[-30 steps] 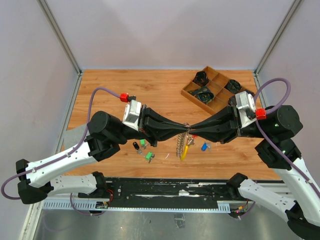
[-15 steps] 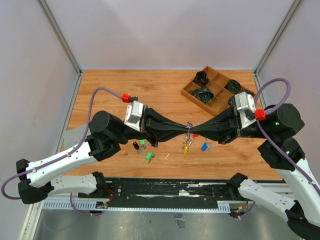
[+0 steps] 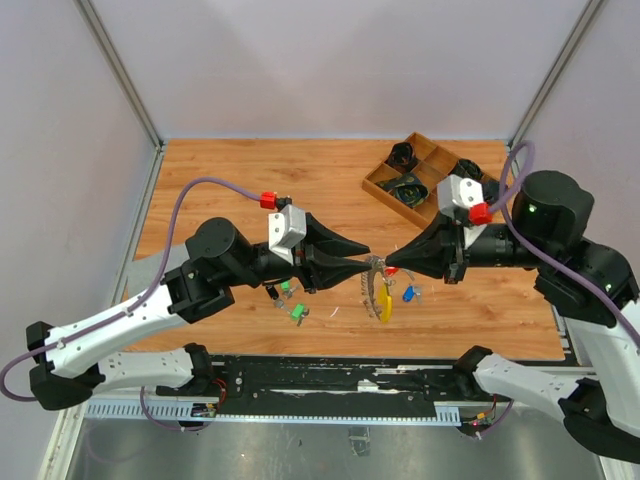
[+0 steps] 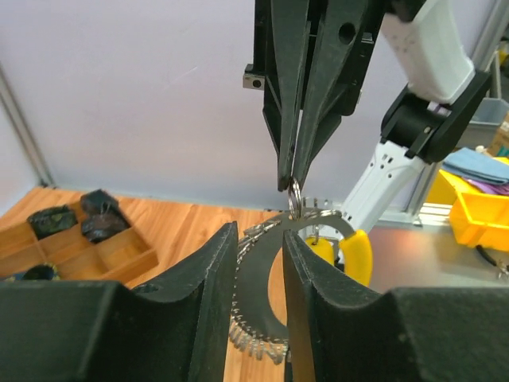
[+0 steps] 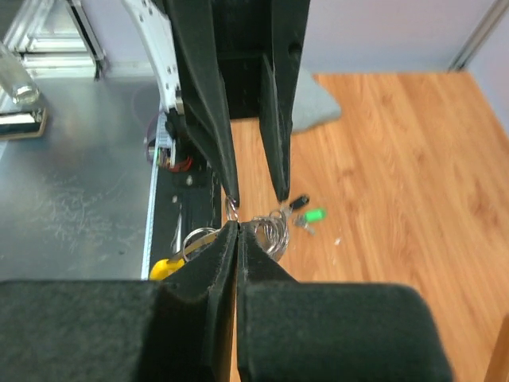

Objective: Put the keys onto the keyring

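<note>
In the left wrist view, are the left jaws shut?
No, the left jaws stand apart, with the keyring showing through the gap.

Layout taken about the keyring [image 3: 372, 288], which hangs above the table [image 3: 230, 180] near its front edge. Left gripper [image 3: 361, 264] just to the left of it, right gripper [image 3: 386, 264] just to the right, tips facing. Key cluster [image 3: 290, 298] on the table farther left; single key [image 3: 409, 294] on the table just right. Compartmented tray [image 3: 372, 186] behind and to the right, well apart.
</note>
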### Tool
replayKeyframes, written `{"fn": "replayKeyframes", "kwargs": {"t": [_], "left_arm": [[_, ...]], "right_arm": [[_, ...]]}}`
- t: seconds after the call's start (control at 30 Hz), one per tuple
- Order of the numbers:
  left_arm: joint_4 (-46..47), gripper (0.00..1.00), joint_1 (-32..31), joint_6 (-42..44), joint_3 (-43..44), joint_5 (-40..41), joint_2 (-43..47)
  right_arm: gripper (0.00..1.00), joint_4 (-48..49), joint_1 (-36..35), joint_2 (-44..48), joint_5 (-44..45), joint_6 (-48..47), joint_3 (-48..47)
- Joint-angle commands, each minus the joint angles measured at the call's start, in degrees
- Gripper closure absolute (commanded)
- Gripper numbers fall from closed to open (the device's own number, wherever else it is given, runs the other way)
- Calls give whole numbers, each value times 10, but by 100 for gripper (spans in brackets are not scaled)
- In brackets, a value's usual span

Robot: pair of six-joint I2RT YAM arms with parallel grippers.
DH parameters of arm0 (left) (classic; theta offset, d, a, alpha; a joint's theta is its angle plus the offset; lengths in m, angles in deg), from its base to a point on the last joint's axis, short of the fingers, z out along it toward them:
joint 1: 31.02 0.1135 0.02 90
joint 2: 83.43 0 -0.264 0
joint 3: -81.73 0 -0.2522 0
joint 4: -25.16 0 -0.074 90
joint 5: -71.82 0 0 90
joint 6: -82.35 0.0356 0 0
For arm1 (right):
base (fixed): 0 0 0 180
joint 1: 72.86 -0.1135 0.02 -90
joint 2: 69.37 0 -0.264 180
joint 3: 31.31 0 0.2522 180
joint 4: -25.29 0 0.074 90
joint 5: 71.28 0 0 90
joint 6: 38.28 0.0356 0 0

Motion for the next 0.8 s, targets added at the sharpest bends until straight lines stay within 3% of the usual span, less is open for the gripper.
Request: {"fn": "replayKeyframes", "kwargs": {"t": [0.0,0.27,0.77], "left_arm": [[-74,64,-5,38,22,42,20],[-67,66,-4,29,18,34,16],[-67,64,-5,14,29,34,-31]], "right_arm": [[100,-158,-12,-35,43,-68,-47],[100,-205,-33,-62,107,-80,-79],[100,-184,-46,-58,152,-79,-68]]}}
